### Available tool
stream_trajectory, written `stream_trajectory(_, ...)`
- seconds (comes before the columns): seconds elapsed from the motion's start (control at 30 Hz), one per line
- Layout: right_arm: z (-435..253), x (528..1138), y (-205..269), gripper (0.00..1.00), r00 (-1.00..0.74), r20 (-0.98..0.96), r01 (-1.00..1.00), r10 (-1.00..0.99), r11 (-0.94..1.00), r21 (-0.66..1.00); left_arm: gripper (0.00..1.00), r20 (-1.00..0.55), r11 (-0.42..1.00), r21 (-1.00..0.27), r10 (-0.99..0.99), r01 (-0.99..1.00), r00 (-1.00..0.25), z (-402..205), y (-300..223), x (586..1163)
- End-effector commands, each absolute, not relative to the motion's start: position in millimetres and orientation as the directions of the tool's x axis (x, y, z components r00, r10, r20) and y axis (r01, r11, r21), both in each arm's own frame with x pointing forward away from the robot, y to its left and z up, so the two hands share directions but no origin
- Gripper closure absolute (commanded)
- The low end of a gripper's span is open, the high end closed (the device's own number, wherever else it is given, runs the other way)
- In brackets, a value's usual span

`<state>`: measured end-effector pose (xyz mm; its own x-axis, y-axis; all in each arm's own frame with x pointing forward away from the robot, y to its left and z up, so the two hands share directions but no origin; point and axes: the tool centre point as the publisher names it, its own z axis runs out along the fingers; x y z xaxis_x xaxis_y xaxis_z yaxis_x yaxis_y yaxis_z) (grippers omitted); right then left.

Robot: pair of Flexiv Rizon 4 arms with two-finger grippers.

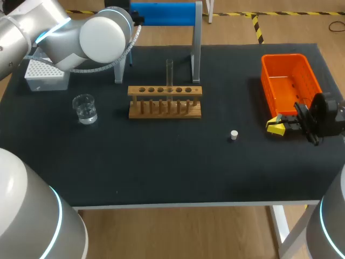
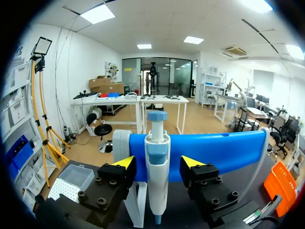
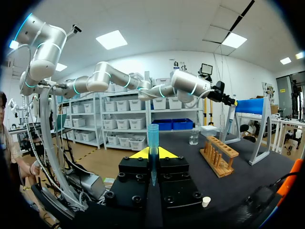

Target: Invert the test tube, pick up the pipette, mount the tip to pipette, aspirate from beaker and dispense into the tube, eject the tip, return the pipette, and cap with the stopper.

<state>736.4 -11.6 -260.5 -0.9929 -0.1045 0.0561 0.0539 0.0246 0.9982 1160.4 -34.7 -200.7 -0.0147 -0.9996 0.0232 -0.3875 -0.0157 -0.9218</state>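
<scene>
Pipette hangs upright on its blue stand, squarely between the fingers of the left claw. That claw is released: one yellow fingertip sits on each side, and a gap shows between each finger and the pipette body. Off to one side of this claw, lower down, is the white tip box.

Over by the orange bin, the right claw is clenched on a blue pipette tip. The tip stands upright out of the pinched yellow fingertips, wide end up.

Ahead of this claw, across the dark table, is the wooden rack. Farther on past the rack stands the beaker with clear liquid in it. A small white stopper lies on the table close beside the right claw, between it and the rack.

Seen from above, the test tube stands upright in one of the rack's middle holes, well apart from both claws. Which end of it is up, I cannot tell.
</scene>
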Motion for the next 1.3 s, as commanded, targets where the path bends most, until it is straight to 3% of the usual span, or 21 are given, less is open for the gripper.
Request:
stream_trajectory(0.03,-260.4,735.7,-12.3,1.0,-0.993,0.056,0.053,-0.104,0.026,0.998,0.43,0.027,-0.018,-0.921,-0.999,-0.389,-0.018,-202.6,-35.8,1164.7)
stream_trajectory(1.0,-260.4,735.7,-12.3,1.0,-0.993,0.056,0.053,-0.104,0.026,0.998,0.43,0.027,-0.016,-0.919,-0.999,-0.395,-0.024,-207.1,-34.4,1171.6)
stream_trajectory(1.1,-260.4,735.7,-12.3,1.0,-0.993,0.056,0.053,-0.104,0.026,0.998,0.52,0.028,-0.016,-0.918,-0.999,-0.395,-0.024,-207.3,-34.2,1171.1)
stream_trajectory(1.2,-260.4,735.7,-12.3,1.0,-0.993,0.056,0.053,-0.104,0.026,0.998,0.92,0.028,-0.016,-0.918,-0.999,-0.396,-0.025,-207.5,-34.2,1170.9)
stream_trajectory(1.23,-260.4,735.7,-12.3,1.0,-0.993,0.056,0.053,-0.104,0.026,0.998,0.98,0.028,-0.016,-0.918,-0.999,-0.396,-0.025,-207.6,-34.1,1170.9)
stream_trajectory(1.3,-260.4,735.7,-12.3,1.0,-0.993,0.056,0.053,-0.104,0.026,0.998,1.0,0.027,-0.015,-0.918,-0.999,-0.395,-0.025,-207.6,-34.0,1170.6)
